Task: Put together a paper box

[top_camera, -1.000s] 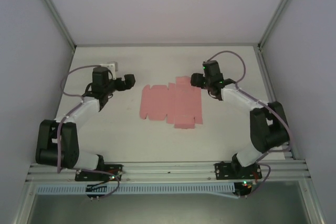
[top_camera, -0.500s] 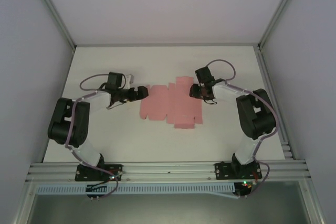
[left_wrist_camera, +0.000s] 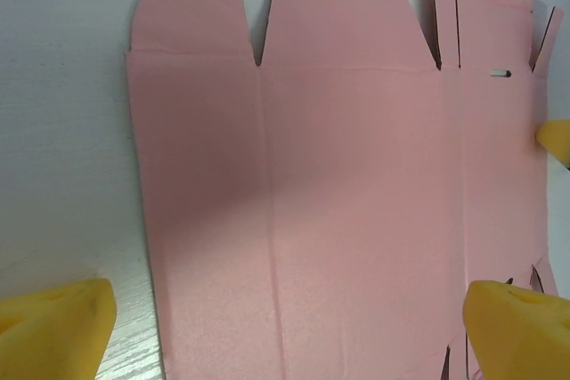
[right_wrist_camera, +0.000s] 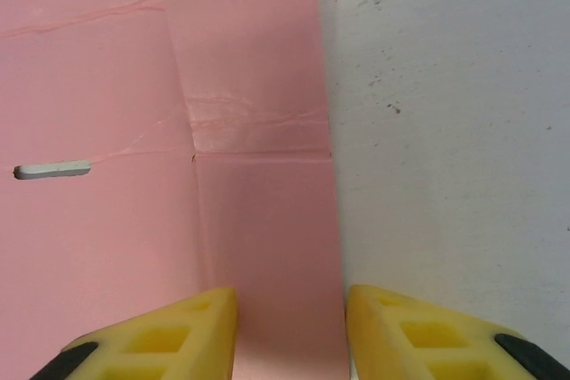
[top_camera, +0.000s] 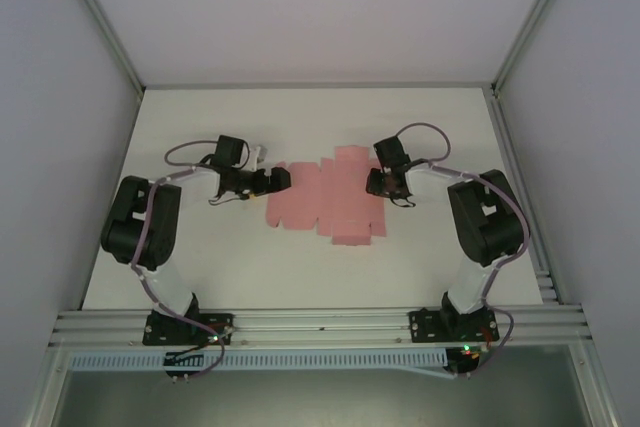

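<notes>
Left gripper (left_wrist_camera: 285, 335) has its jaws wide open, yellow fingertips (left_wrist_camera: 55, 331) spread across the left panels of the flat pink die-cut card sheet (top_camera: 325, 197), holding nothing. Right gripper (right_wrist_camera: 289, 337) has its jaws partly open, straddling the sheet's right edge strip; can't tell if they touch it. Both arms sit low, wrists pointing inward at the sheet. The sheet lies unfolded on the white table (top_camera: 200, 247), between the grippers.
</notes>
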Controlling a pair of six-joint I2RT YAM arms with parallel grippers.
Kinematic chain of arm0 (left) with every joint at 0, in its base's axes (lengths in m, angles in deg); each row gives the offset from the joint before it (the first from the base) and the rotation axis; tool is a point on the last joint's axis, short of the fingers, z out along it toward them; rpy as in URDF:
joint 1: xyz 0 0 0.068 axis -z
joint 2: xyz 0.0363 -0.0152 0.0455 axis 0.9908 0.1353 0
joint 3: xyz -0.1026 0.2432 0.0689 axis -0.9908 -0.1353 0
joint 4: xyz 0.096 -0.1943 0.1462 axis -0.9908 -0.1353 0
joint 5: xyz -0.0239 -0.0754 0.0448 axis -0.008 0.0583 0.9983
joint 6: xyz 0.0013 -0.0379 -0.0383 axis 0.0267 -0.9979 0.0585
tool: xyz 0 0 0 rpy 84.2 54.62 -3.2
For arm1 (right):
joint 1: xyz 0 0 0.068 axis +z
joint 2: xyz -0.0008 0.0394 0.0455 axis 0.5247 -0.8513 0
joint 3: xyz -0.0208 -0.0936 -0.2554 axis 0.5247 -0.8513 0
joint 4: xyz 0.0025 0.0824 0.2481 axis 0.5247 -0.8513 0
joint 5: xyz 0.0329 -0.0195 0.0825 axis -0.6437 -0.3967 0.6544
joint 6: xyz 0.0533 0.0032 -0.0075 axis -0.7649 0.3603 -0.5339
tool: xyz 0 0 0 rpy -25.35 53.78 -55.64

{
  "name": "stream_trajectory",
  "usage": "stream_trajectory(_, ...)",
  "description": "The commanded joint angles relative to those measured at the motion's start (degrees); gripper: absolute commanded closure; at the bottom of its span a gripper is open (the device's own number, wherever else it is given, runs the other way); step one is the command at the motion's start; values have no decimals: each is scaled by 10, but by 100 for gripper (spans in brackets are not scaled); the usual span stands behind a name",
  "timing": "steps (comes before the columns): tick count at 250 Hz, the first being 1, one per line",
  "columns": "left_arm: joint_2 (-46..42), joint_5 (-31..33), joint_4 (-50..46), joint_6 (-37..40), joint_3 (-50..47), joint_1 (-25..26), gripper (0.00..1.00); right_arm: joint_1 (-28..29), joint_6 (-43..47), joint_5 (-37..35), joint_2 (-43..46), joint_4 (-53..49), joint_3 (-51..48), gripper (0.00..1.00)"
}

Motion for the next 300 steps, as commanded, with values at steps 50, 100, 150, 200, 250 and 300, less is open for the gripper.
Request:
stream_trajectory(50, 39, -120, 26, -8, 13, 39, 0, 5, -23, 61, -44, 46, -45, 64)
stream_trajectory(100, 17, -184, 116, -52, -16, 39, 0, 5, -28, 72, -40, 71, -61, 65)
stream_trajectory(150, -25, -268, 309, -150, -64, 38, 0, 6, -31, 76, -32, 93, -76, 66)
stream_trajectory(200, -17, -302, 499, -239, -85, 45, 0, 4, -36, 111, -15, 175, -112, 67)
stream_trajectory(250, -6, -201, 258, -79, 9, 78, 2, 2, -38, 125, -23, 192, -114, 67)
stream_trajectory(300, 5, -42, 97, 17, 57, 113, 3, -5, -43, 137, -19, 217, -127, 67)
